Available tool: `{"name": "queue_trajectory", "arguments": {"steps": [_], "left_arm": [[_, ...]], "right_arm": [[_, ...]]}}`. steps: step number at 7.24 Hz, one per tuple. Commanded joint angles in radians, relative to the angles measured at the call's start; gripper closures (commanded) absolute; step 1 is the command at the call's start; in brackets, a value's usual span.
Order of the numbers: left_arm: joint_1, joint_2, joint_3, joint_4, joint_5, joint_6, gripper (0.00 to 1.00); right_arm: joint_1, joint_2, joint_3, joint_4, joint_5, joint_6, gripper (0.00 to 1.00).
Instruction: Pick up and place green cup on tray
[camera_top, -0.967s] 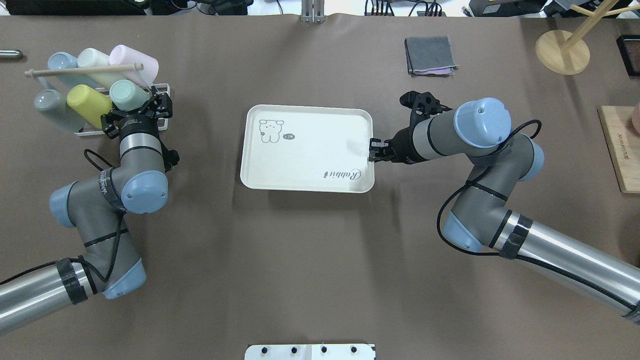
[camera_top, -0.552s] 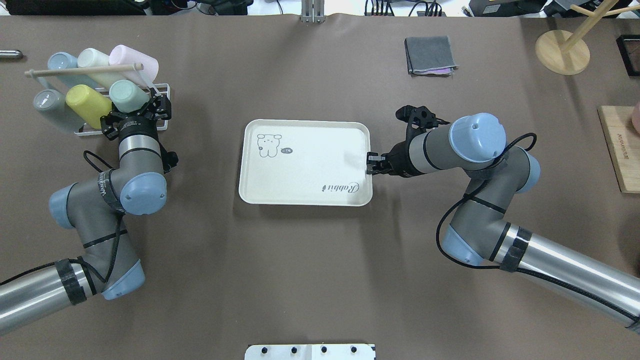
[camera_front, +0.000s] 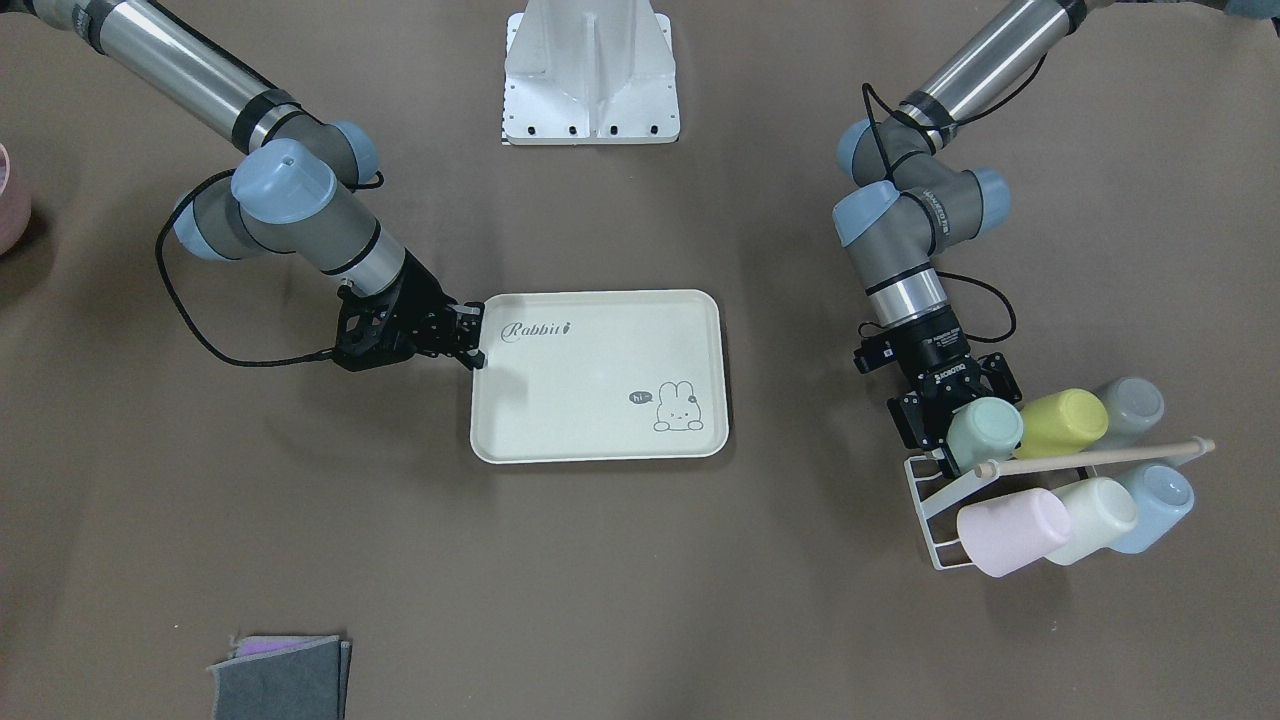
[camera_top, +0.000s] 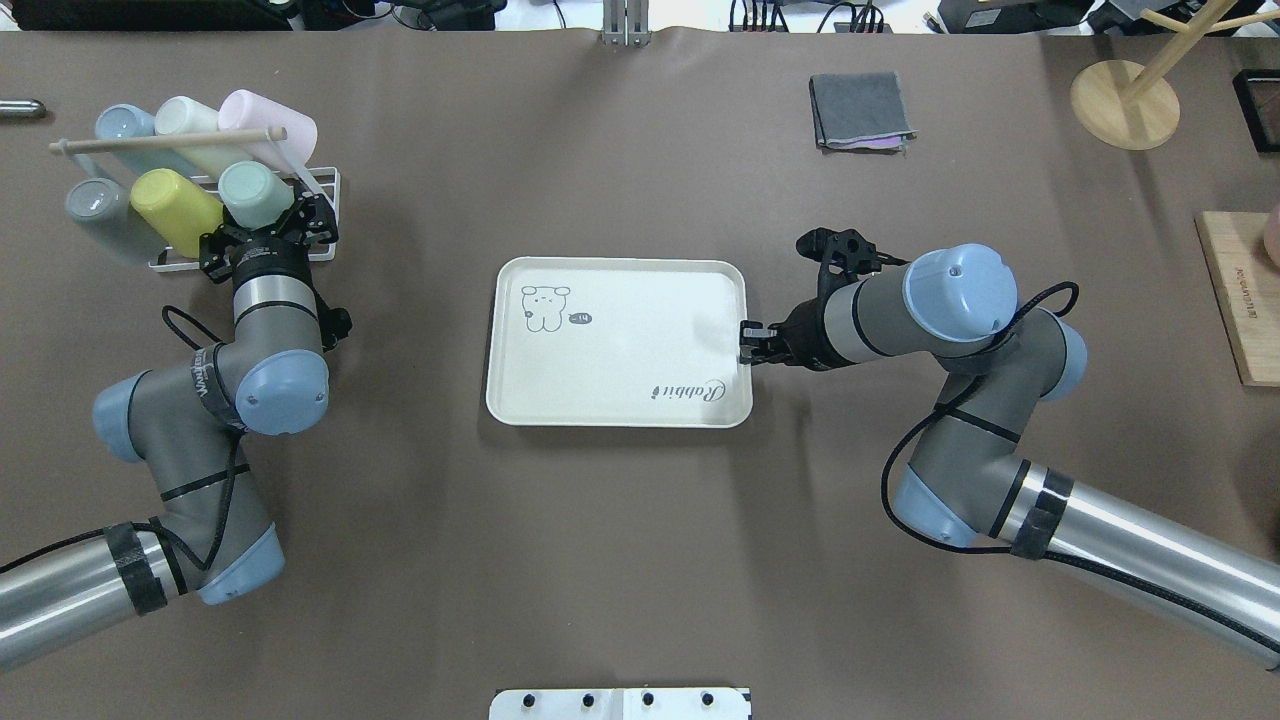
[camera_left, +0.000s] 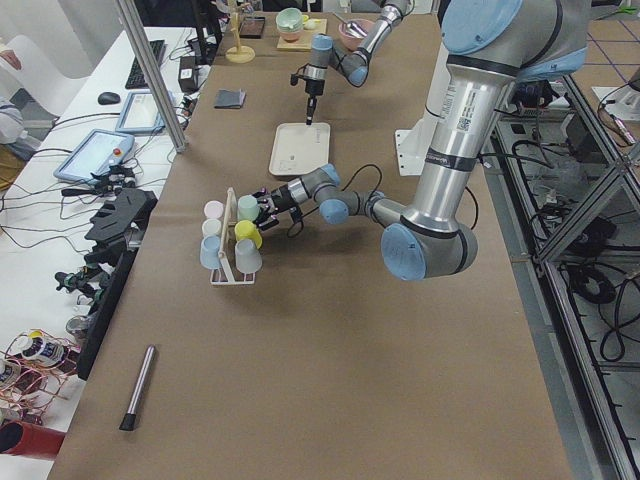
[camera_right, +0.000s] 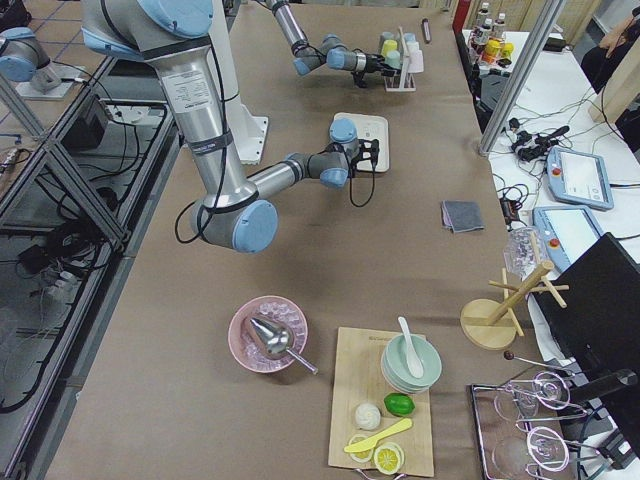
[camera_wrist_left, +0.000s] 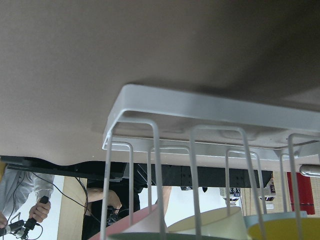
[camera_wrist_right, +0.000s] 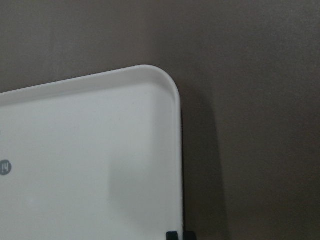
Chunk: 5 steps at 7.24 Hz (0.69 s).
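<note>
Six cups: tilted on a white wire rack (camera_wrist_left: 200, 105) by the surface's far left corner, under a wooden rod (camera_top: 170, 140).
Green cup (camera_top: 255, 192): front row, at the end toward mid-surface. The yellow-green cup (camera_top: 178, 210) touches its other side. Not yet lifted.
Left pincer (camera_top: 268, 226): spread, one finger on either side of the green cup's base end. Whether the pads touch it I cannot tell.
Right pincer (camera_top: 746, 345): pressed together on the tray's rim, on the short side facing the surface's right edge.
Tray (camera_top: 630, 330): cream, with a bunny drawing, mid-surface, well apart from the rack.
Relation that matters: the cup lies straight ahead of the left pincer. Its long axis stands steeply across that wrist, base up and mouth, I judge, down in the rack. The left arm is by far the nearer.
Next move, as I judge: close on the base, then lift up along that axis so the mouth slips free of the wires.
</note>
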Motion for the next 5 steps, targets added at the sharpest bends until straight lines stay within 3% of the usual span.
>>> {"name": "queue_trajectory", "arguments": {"steps": [1,3,4,5], "left_arm": [[0.001,0.002,-0.006,0.0,0.023,0.005,0.15],[0.001,0.002,-0.043,0.0,0.022,0.06,0.15],[0.001,0.002,-0.051,0.0,0.022,0.066,0.15],[0.0,0.005,-0.058,0.0,0.022,0.067,0.15]], "right_arm": [[-0.013,-0.026,0.021,-0.001,-0.003,-0.001,1.0],[-0.032,-0.022,0.01,-0.004,-0.014,-0.004,1.0],[-0.033,-0.02,0.01,-0.002,-0.016,-0.002,0.83],[-0.032,-0.02,0.01,-0.004,-0.037,-0.011,0.01]]}}
